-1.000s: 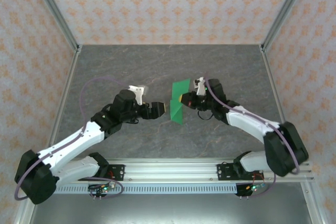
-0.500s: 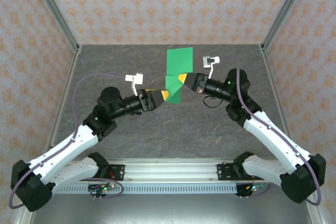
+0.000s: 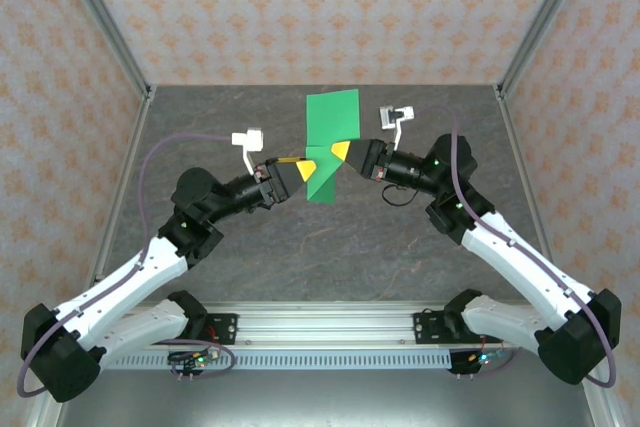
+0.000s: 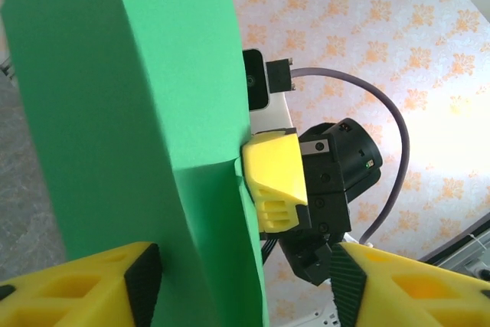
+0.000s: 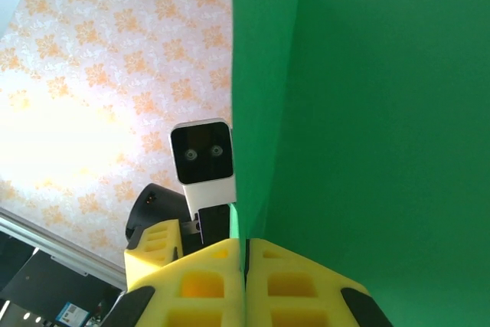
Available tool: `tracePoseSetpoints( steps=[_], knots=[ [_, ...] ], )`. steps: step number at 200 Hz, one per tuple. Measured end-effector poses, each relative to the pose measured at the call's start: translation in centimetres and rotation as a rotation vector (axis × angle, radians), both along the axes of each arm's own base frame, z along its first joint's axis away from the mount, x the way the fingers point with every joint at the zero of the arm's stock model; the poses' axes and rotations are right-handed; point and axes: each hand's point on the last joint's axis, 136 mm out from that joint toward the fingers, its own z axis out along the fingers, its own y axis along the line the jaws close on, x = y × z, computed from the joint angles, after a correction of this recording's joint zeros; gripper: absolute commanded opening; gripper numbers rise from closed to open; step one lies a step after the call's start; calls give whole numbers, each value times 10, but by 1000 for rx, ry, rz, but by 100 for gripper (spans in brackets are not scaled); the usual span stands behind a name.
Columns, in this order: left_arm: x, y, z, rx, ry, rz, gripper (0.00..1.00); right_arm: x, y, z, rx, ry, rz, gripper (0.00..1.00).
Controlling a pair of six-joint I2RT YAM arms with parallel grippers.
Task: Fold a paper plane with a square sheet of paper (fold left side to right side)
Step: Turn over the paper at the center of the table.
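Observation:
The square sheet of paper, bright green and bent along a crease, hangs in the air above the far middle of the table. My right gripper is shut on its right edge; in the right wrist view the yellow fingers meet on the thin edge of the paper. My left gripper is at the sheet's lower left. In the left wrist view the paper runs down between my left gripper's pads, which stand apart. The right pad is well clear of the sheet.
The grey stone-patterned table lies below, walled by patterned panels and metal posts. The arms' mounting rail runs along the near edge. Both arms reach inward and nearly meet at the sheet.
Both grippers have risen and moved toward the back with the sheet, which now hangs more unfolded. The left jaws have narrowed around the paper. The right grip is unchanged.

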Motion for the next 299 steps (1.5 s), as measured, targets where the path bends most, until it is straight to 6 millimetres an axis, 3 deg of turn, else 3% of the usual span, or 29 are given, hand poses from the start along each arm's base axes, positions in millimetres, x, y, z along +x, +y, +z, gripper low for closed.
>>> tracePoseSetpoints(
  steps=[90, 119, 157, 202, 244, 276, 299],
  knots=[
    [-1, -5, -4, 11, 0, -18, 17, -2, 3, 1, 8, 1, 11, 10],
    [-1, -5, -4, 17, -1, -19, 9, -1, 3, -5, -18, 2, 4, 19],
    [1, -6, -19, 111, 11, 14, 0, 2, -8, -30, -150, 6, -85, 39],
    [6, 7, -56, 351, 23, 153, 0, 16, -55, -61, -425, 4, -358, 58],
    [17, 31, -110, 691, 65, 310, 0, 30, -123, -122, -795, 90, -643, 79],
    [23, 46, -136, 965, 87, 413, 0, 30, -164, -152, -986, 142, -794, 99],
    [31, 53, -150, 1189, 92, 502, 0, 29, -190, -169, -1105, 162, -884, 100]
  ],
)
